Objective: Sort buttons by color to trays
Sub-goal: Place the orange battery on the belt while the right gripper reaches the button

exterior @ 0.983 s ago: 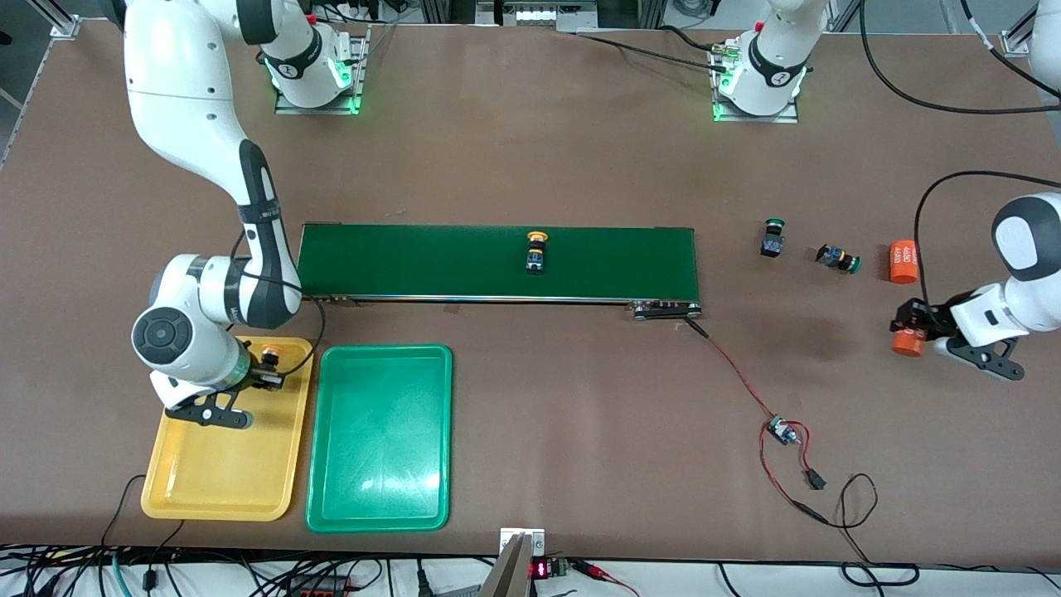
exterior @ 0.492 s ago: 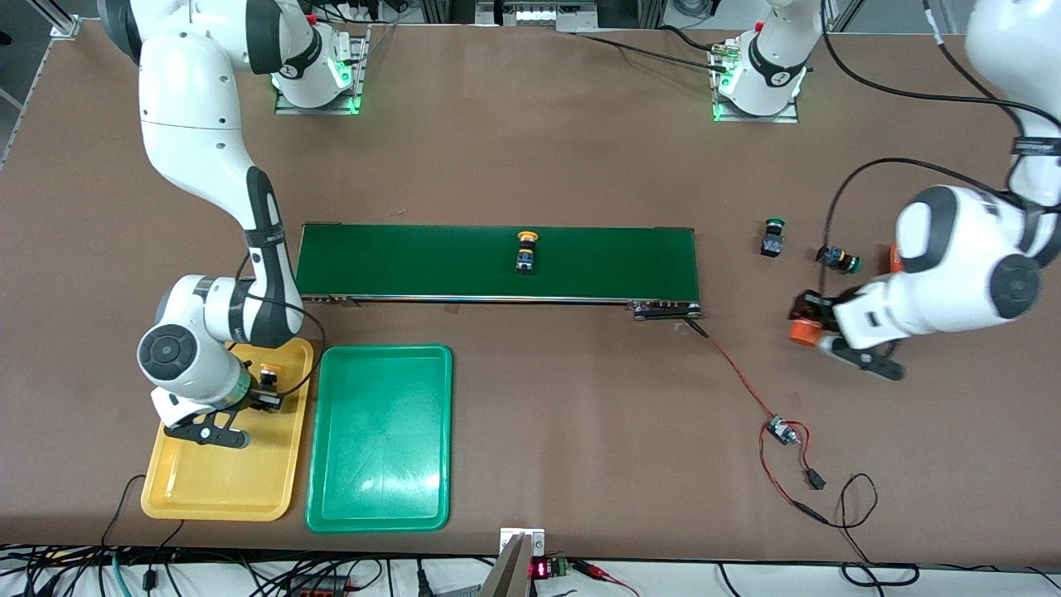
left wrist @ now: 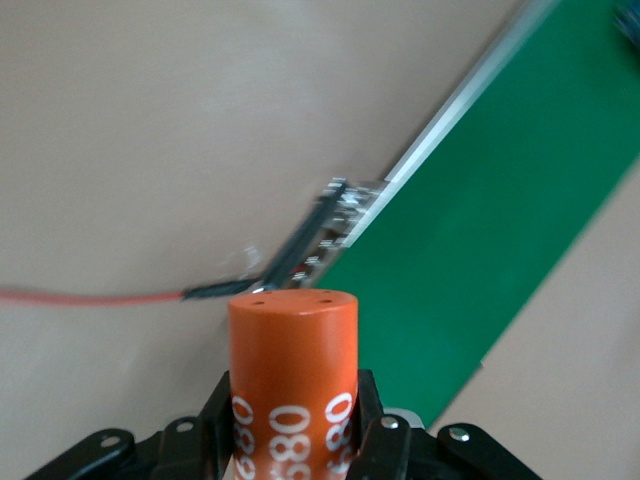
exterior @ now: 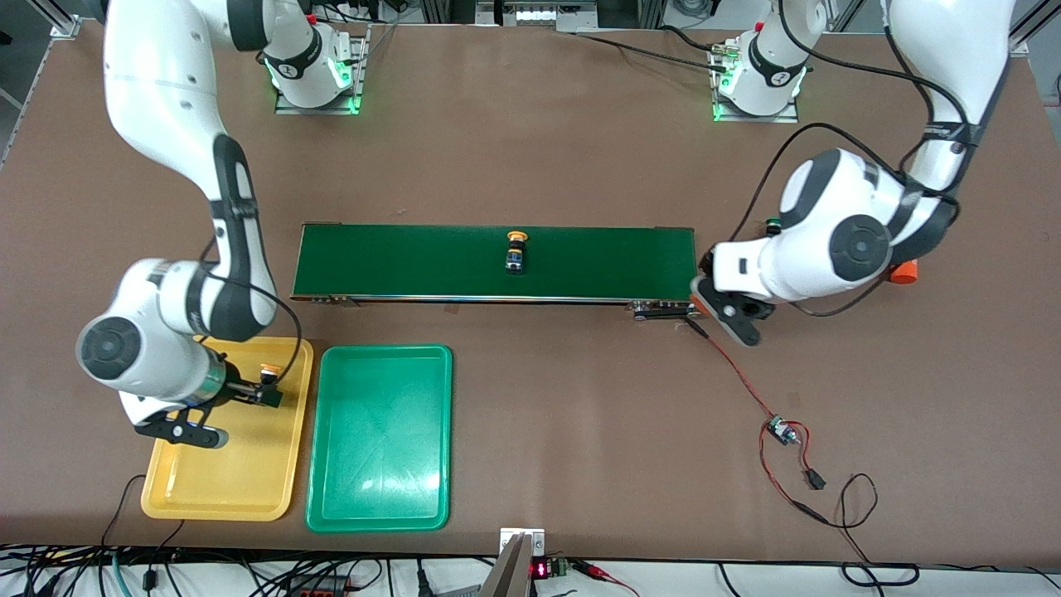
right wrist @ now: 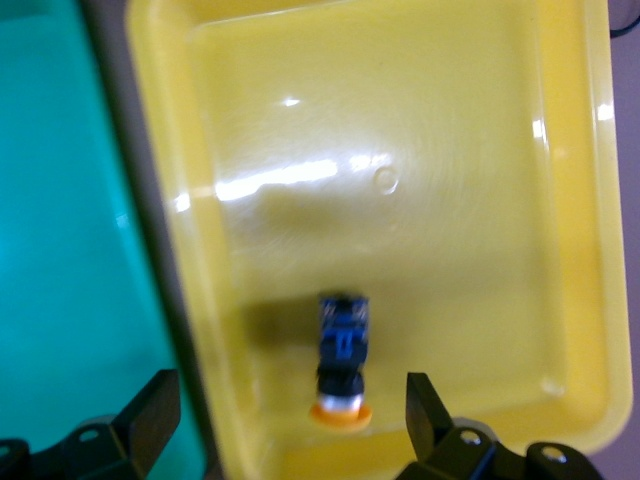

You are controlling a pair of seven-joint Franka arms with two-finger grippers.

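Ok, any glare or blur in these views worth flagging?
Right wrist view: white glare streaks on the glossy yellow plastic tray, overall soft. Left wrist view: the table, red wire and long green conveyor belt are smeared; the held orange cylinder with white print is sharp. Front view: crisp.

The brown table (exterior: pixel 530 157) carries a conveyor belt (exterior: pixel 414 261), yellow tray (exterior: pixel 240 473) and green tray (exterior: pixel 381 439).

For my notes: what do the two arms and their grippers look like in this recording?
Both arms are glossy white with rounded shells, dark grey joint bands and round grey caps at the joints. Each base glows green. A black cable loops along each forearm. The left gripper and right gripper are black with two fingers.
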